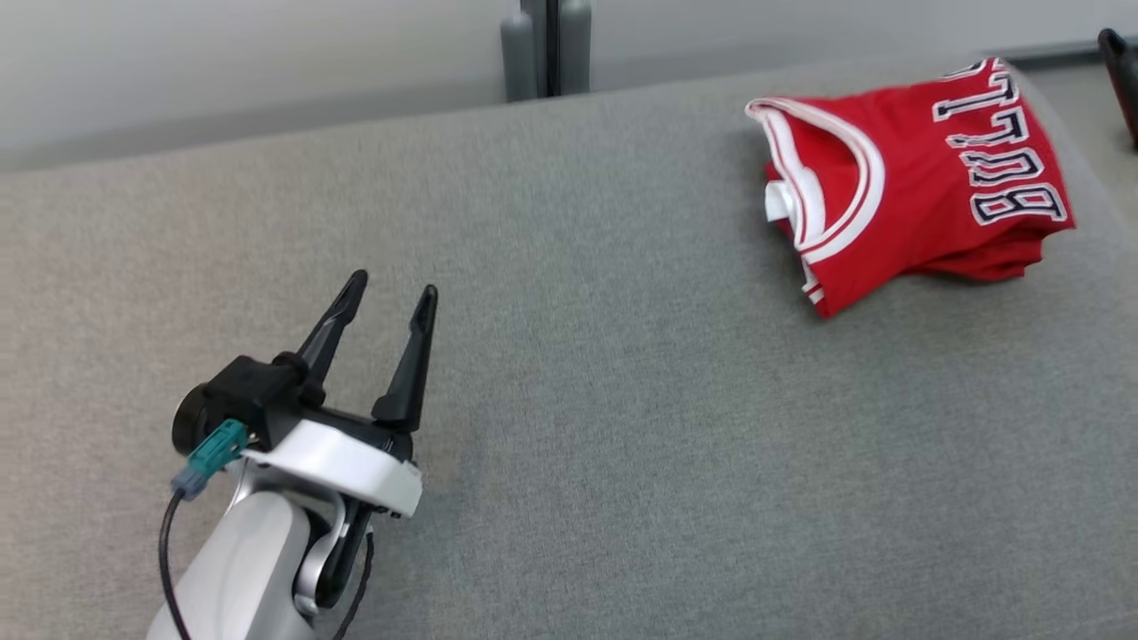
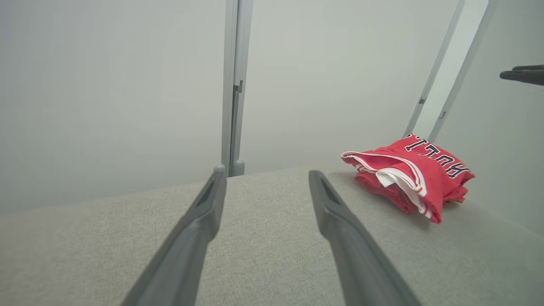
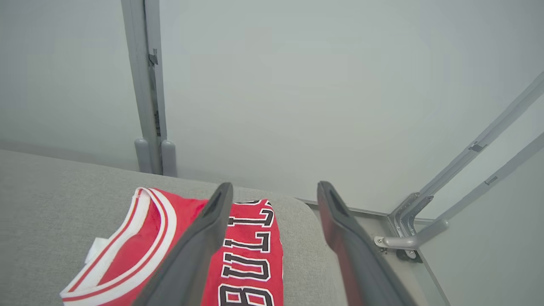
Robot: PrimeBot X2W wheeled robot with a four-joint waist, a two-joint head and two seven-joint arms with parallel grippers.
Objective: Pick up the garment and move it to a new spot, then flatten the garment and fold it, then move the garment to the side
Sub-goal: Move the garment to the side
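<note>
The left gripper (image 1: pixel 394 284) sits at the lower left of the head view, its two dark fingers spread wide with nothing between them, above a grey fabric surface (image 1: pixel 622 400). Its own wrist view gives the same left gripper (image 2: pixel 267 171) from behind, with bare grey fabric showing in the gap between the fingers. The right gripper (image 3: pixel 275 186) stands just as wide in the right wrist view, grasping nothing, with the garment (image 3: pixel 127 250) lying beneath its left finger.

The head view places the garment (image 1: pixel 907 178), a red jersey folded into a compact bundle, at the upper right of the frame, well apart from the left gripper. The left wrist view adds the garment's (image 2: pixel 408 178) side profile, with stacked layers and a white-and-red trimmed edge. It also catches a dark finger (image 2: pixel 522 74) at the right edge of the frame, above and apart from the jersey. The right wrist view adds two slanted metal rails (image 3: pixel 467 161) and their bracket at the lower right.

Dark letters outlined in white read "BULL" on the jersey, and a further letter is cut off. A small white label (image 1: pixel 781 200) at the collar is too small to read. An upright grey post (image 1: pixel 544 49) rises behind the surface against a pale wall (image 1: pixel 222 62).
</note>
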